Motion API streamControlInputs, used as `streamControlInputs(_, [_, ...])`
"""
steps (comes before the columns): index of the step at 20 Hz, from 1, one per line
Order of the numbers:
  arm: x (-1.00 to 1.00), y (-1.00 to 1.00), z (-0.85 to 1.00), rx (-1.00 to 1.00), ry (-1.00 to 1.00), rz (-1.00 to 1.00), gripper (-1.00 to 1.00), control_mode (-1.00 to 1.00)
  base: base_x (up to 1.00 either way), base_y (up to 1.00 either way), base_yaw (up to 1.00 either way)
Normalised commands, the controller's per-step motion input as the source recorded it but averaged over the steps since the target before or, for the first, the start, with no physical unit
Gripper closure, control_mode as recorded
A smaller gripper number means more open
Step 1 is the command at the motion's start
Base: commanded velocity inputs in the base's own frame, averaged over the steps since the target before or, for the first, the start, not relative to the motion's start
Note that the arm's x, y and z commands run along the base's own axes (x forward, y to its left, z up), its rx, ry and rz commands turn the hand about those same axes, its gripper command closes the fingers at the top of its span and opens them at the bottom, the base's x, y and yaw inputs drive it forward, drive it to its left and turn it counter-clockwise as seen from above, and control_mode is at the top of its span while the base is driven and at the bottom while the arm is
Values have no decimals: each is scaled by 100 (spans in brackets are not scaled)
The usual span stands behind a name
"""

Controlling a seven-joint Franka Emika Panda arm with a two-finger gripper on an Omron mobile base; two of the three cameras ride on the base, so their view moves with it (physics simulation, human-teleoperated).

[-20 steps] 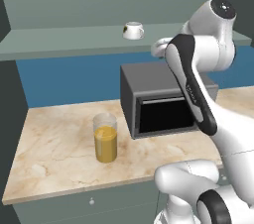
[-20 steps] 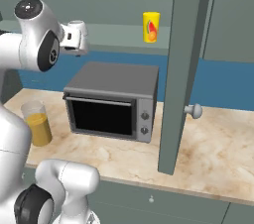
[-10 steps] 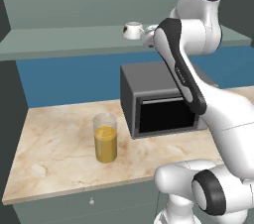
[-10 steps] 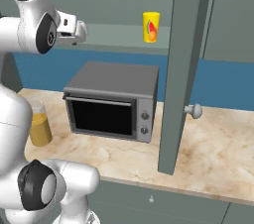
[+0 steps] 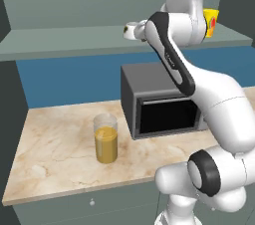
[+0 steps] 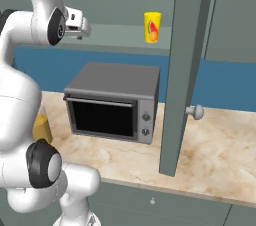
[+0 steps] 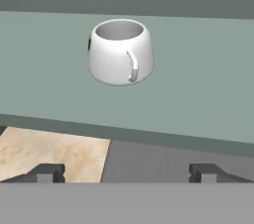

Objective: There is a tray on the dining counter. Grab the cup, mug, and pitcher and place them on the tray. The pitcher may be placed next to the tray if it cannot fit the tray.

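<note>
The white mug (image 7: 120, 52) with its side handle stands upright on the grey-green shelf (image 7: 198, 84), ahead of my open gripper (image 7: 126, 173), and nothing is between the fingertips (image 7: 47, 172). From the left base, the mug (image 5: 130, 31) sits just left of my gripper (image 5: 140, 30). The yellow cup (image 5: 211, 21) stands further right on the same shelf, behind my arm, and is plain from the right base (image 6: 152, 26). The pitcher (image 5: 106, 138), half full of orange liquid, stands on the marbled counter below. The tray and the dining counter are out of view.
A dark grey microwave (image 5: 164, 104) sits on the narrow marbled counter (image 5: 55, 144) under the shelf, in front of a blue backsplash. An open cabinet door (image 6: 182, 70) with a round knob stands edge-on right of the microwave (image 6: 112, 100).
My hand has risen and moved left along the shelf, closing in on the mug. The jaws stayed open. Mug, cup and pitcher have not moved.
</note>
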Motion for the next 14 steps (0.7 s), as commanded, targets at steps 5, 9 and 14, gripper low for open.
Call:
streamControlInputs(5, [31, 3, 2, 0, 0, 2, -100, -100, 0, 0, 0])
streamControlInputs(9, [25, 4, 0, 0, 0, 1, -100, -100, 0, 0, 0])
streamControlInputs(14, [27, 1, 0, 0, 1, 2, -100, -100, 0, 0, 0])
